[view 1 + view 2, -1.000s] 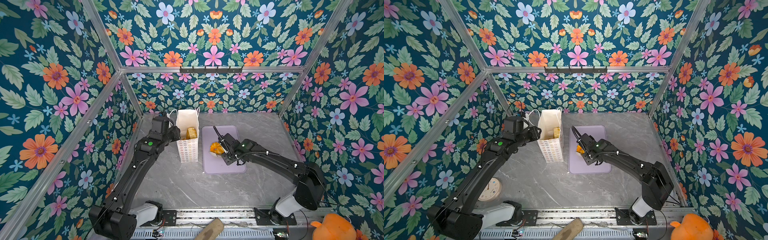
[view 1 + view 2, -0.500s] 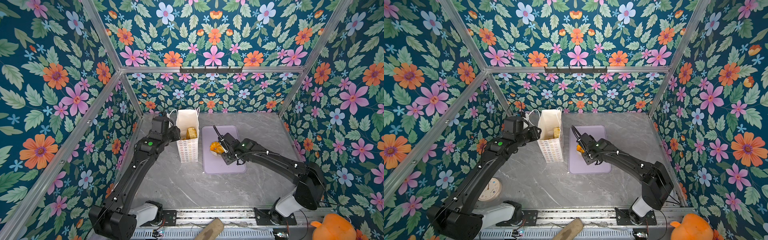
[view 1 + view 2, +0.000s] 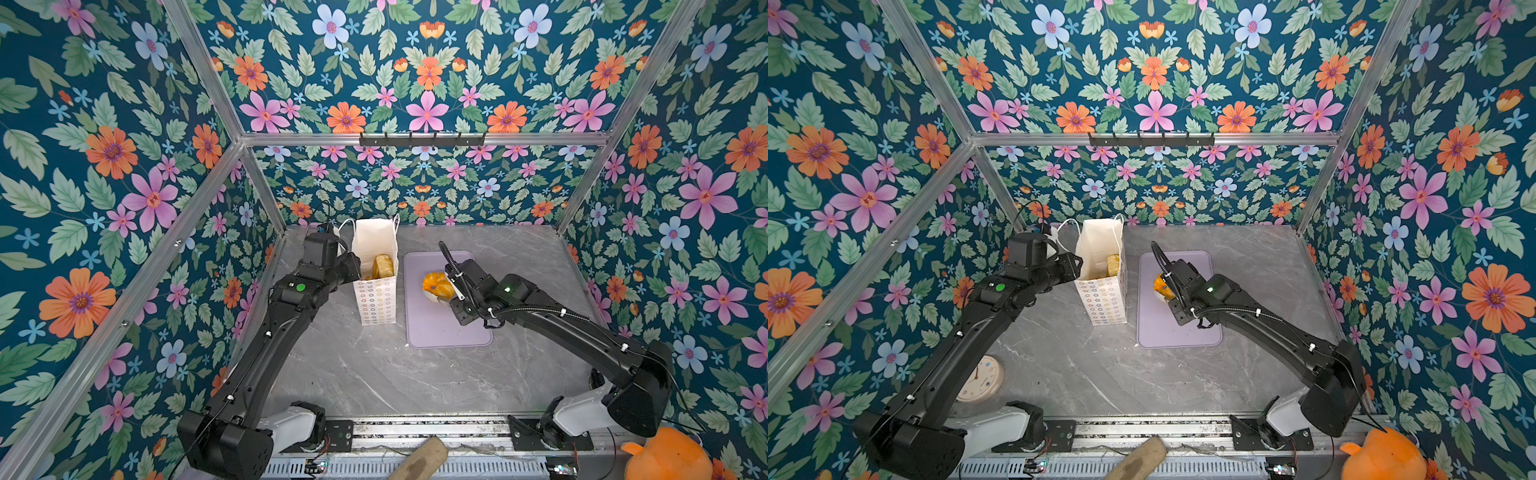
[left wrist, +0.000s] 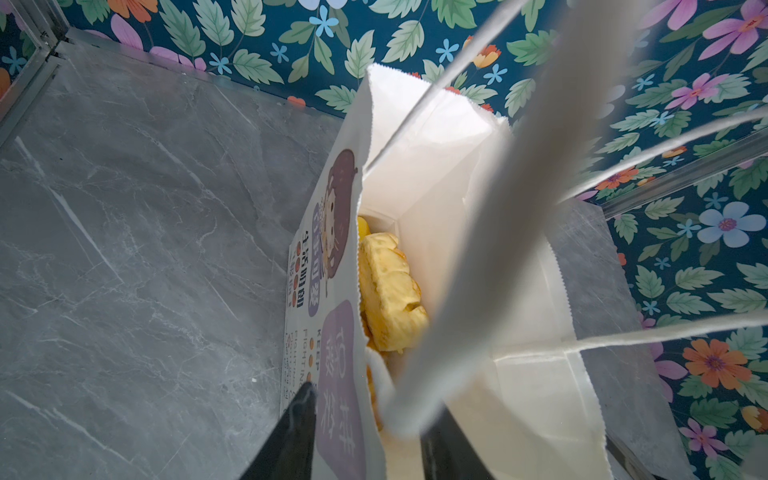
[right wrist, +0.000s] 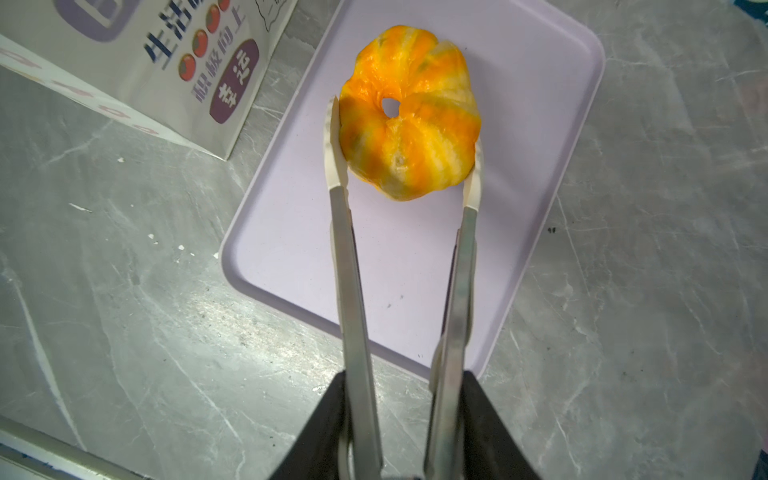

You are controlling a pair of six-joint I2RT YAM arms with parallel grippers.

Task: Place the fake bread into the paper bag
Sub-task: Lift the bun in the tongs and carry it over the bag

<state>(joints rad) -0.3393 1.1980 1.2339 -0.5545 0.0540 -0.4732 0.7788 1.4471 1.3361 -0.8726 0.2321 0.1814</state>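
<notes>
Right now you are at the pick-up step, on the only piece of bread I can see outside the bag.

Right gripper (image 5: 405, 415): fingers clamped on the handles of a pair of tongs (image 5: 353, 291), not on the bread itself. The white-capped tong tips sit one on each side of the ring bun (image 5: 415, 145) and touch its flanks. The bun is above the lilac tray (image 5: 519, 124), over the half toward the back wall, and is being raised in the tongs. The lift has begun.

Left gripper (image 4: 374, 415): one finger is outside the paper bag (image 4: 457, 187) and one inside, with the rim between them. It reads as a pinch that holds the mouth open. The bag stands upright on the grey table (image 3: 374, 374), just beside the tray on the left arm's side. Inside, a pale segmented loaf (image 4: 390, 291) stands on end against the printed wall, with more golden bread under it. I cannot count the pieces.

Next move, as I judge it:
- Squeeze firmly enough that the glossy bun does not slip.
- Raise it above the bag's rim, which stands much taller than the bun.
- Carry it across to the open mouth and let go over the gap beside the loaf.
- Clear the cord handles (image 4: 665, 330) and the left gripper at the rim.
- Hold the left pinch steady so the bag does not tip.
</notes>
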